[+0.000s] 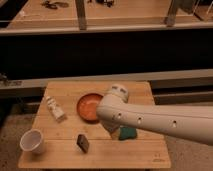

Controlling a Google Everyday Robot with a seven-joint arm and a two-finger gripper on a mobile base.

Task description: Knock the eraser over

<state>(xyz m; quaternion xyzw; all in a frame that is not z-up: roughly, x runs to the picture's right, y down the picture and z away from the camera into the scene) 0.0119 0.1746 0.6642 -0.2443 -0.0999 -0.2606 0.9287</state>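
The bowl [90,106], orange and round, sits near the middle of a pale wooden tabletop [142,152] whose planks run side to side; every place below is given from the bowl. Far left of it, past the tabletop's edge, a grey speckled floor [12,125] shows. Left of the bowl and nearer the camera a white cup [31,141] stands mouth up, close to the front left corner. Just left of the bowl a small white bottle [55,108] lies on its side.

In front of the bowl and slightly left, apart from it, is the eraser [82,142], a small dark block with a lighter edge. It stands on bare wood (it looks upright, leaning a little) and touches nothing.

By the bowl's front right rim the end effector [112,129] hangs well above the tabletop, mostly hidden beneath the arm. Whether it is released or clenched cannot be told. It is right of the eraser and clear of it.

Farther right of the bowl and forward, a green sponge [128,133] lies flat. It is partly covered by the white arm [160,120], which reaches in from the right and whose rounded joint overlaps the bowl's right rim.

Behind the bowl, beyond the tabletop, runs a light ledge [175,76], then a deep dark gap. Above that is a wooden bench [125,10] with grey posts [81,15].
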